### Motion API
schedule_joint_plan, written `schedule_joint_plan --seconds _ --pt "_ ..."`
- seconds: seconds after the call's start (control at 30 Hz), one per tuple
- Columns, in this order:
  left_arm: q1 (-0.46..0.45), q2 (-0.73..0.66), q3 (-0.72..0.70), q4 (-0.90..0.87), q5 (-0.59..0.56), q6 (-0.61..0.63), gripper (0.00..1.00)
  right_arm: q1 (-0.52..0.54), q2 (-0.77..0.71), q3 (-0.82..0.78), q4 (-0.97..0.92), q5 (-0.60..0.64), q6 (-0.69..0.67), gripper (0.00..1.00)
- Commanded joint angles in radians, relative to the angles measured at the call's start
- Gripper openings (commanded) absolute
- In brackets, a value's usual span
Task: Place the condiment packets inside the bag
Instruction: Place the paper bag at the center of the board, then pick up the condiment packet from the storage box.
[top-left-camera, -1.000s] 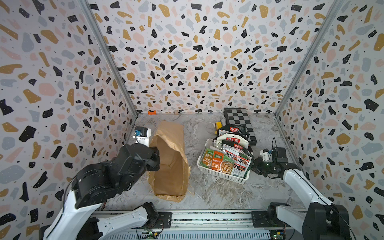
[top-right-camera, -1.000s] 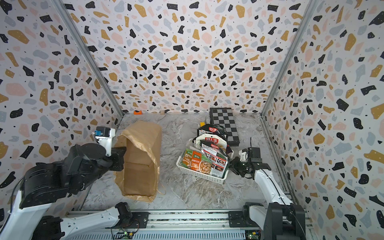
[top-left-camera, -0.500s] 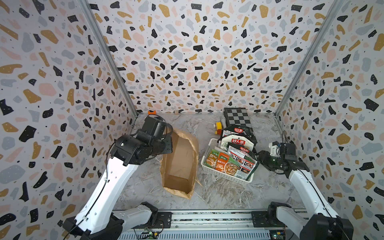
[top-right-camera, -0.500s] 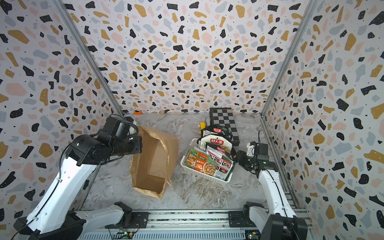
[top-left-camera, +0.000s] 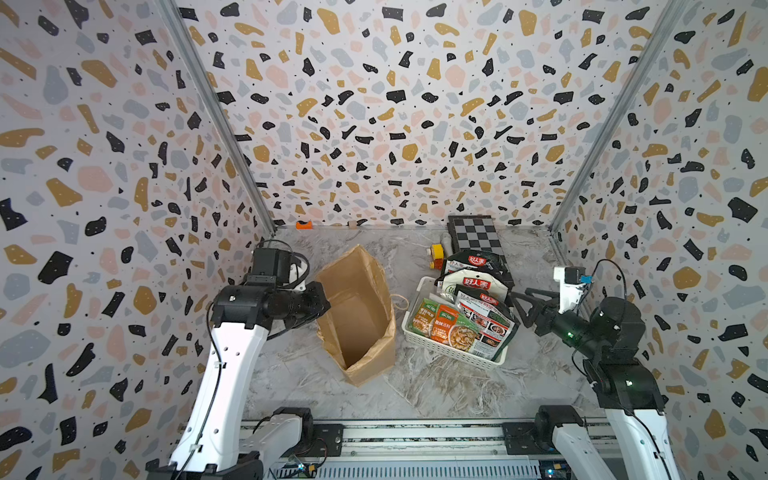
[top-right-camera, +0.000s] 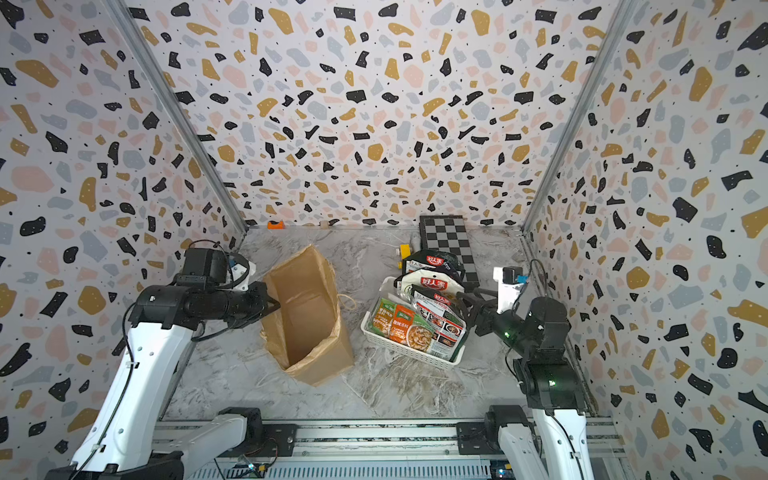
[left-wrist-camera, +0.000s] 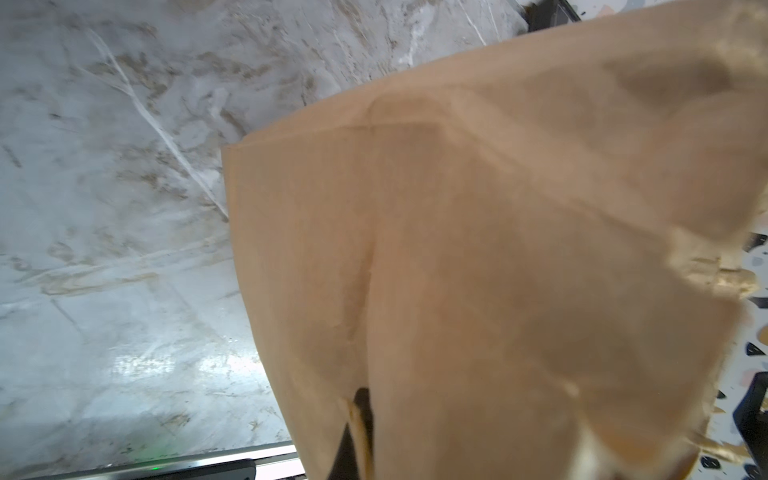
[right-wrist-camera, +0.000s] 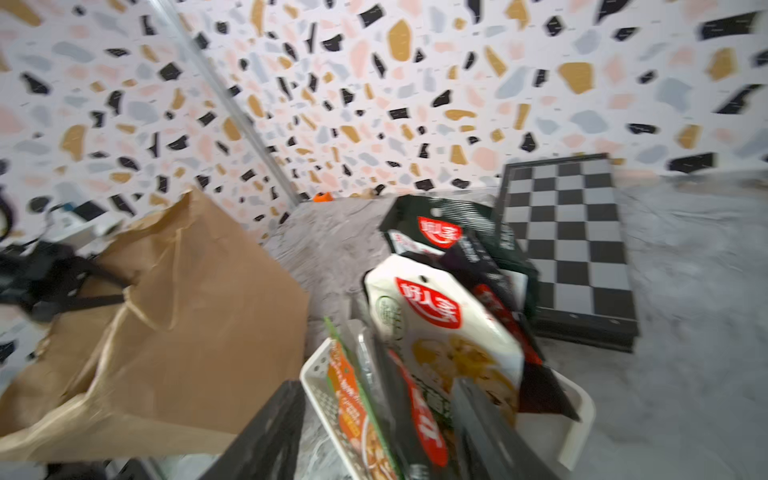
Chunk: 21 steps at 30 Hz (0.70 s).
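Just now the bag (top-left-camera: 357, 316) has been hauled up from its slump on the desk (top-left-camera: 436, 386). The left tool (top-left-camera: 322, 305) pinches the wall nearest it, fingers pressed together on the paper, and the bag stands with its mouth gaping upward. The right tool (top-left-camera: 517, 308) has spread its fingers and moved in on the basket (top-left-camera: 449, 351). The packets (top-left-camera: 478, 320) sit directly ahead of its tips, none gripped yet. So the bag looks ready to receive, and a first pick seems next.

Counted:
- One bag, with nothing seen inside.
- One basket.
- At least five packets showing: two black, one white, two green-and-orange. Others may be hidden.
- One checkerboard (top-left-camera: 476, 237), beyond the right tool.
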Motion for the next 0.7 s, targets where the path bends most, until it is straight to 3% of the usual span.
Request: schedule_joint_plan --seconds 0.0,0.2,0.4,0.47,0.6,0.67 --pt "0.005 -0.045 -0.030 0.077 0.079 -0.016 0.00 0.107 0.056 0.041 -0.022 -0.024 -0.111 0.61" --pt "0.005 -0.091 -0.080 0.074 0.021 0.012 0.00 0.279 0.162 0.132 -0.212 0.164 -0.275 0.59" --pt "0.004 -0.100 -0.121 0.079 0.040 0.036 0.00 0.293 0.173 0.201 -0.314 0.519 -0.270 0.59" --pt "0.005 -0.103 -0.125 0.080 0.039 0.041 0.00 0.293 0.205 0.239 -0.395 0.500 -0.279 0.59" --pt "0.005 -0.107 -0.126 0.083 0.041 0.051 0.00 0.293 0.287 0.272 -0.549 0.297 -0.255 0.59" --pt "0.005 -0.111 -0.125 0.085 0.040 0.054 0.00 0.293 0.295 0.257 -0.585 0.280 -0.225 0.58"
